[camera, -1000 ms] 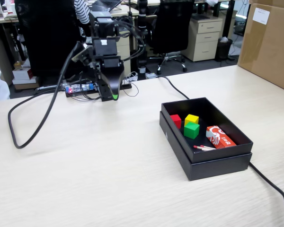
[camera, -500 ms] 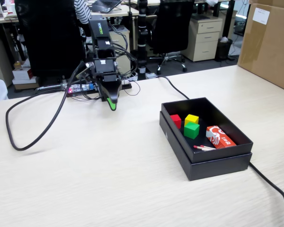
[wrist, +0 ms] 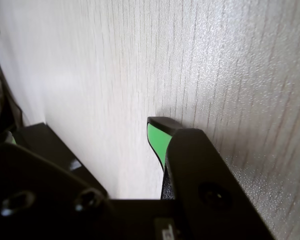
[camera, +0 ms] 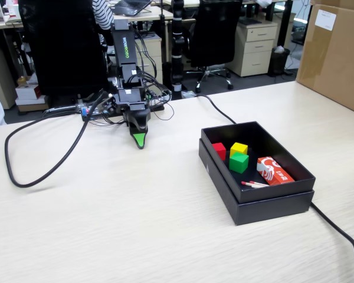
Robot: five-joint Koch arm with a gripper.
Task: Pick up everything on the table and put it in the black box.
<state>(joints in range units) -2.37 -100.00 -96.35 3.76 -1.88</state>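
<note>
- Hand [camera: 140, 141] points down at the counter [camera: 135, 224] near the far edge, tip low over the wood or touching it (can't tell which); nothing held.
- Only one green-padded tip shows clearly in either view, the other just peeking in at the wrist view's left edge, so I can't tell how far the hand is open.
- Wrist view: green pad [wrist: 156, 140] over bare wood grain [wrist: 215, 60], no cubes there.
- Box [camera: 256, 203] sits right of centre on the counter, well apart from the hand, its long side angled toward the near right corner.
- All three cubes are inside the box, at its far left end: red cube [camera: 219, 150] nearest the box's left wall, yellow cube [camera: 239, 148] just beside it, green cube [camera: 239, 161] in front of the yellow one, close or touching (hard to say).
- Also in the box: red-and-white packet [camera: 273, 170] toward the right wall, thin sticks [camera: 253, 184] by the near wall.
- Thick black cable [camera: 41, 171] loops over the far left part of the counter; another cable [camera: 342, 236] runs from behind the box off the near right corner.
- Brown carton [camera: 336, 53] at the far right edge.
</note>
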